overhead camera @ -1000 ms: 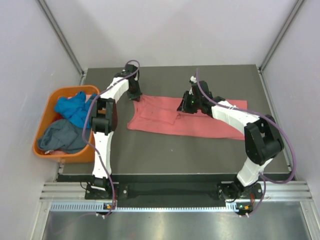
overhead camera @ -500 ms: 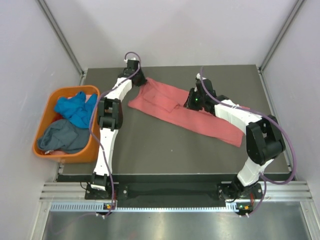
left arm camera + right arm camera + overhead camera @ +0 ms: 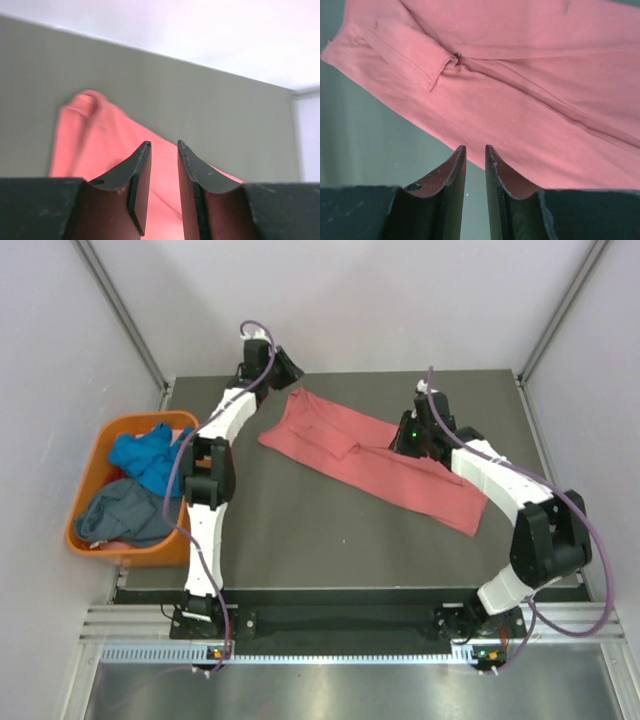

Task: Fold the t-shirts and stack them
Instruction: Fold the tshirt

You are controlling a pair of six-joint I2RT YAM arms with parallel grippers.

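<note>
The salmon-pink t-shirt (image 3: pixel 375 462) lies flat and diagonal on the dark table, from back centre to front right. It also shows in the left wrist view (image 3: pixel 100 135) and the right wrist view (image 3: pixel 520 100). My left gripper (image 3: pixel 287 368) hovers past the shirt's back corner, with its jaws a little apart and empty (image 3: pixel 162 146). My right gripper (image 3: pixel 398 443) hovers above the shirt's middle edge, with its jaws narrowly apart and empty (image 3: pixel 475 148). The bright blue t-shirt (image 3: pixel 145 455) and the slate grey-blue t-shirt (image 3: pixel 125 512) lie crumpled in the tub.
The orange plastic tub (image 3: pixel 83 485) stands at the table's left edge beside the left arm. The dark table (image 3: pixel 300 540) has bare surface in front of the shirt. Grey walls and frame posts close the back and sides.
The pink shirt was dragged and swung from lying crosswise to diagonal, its left end towards the back. The left gripper moved back and up, the right one mainly right and slightly up, and both now stand off the cloth.
</note>
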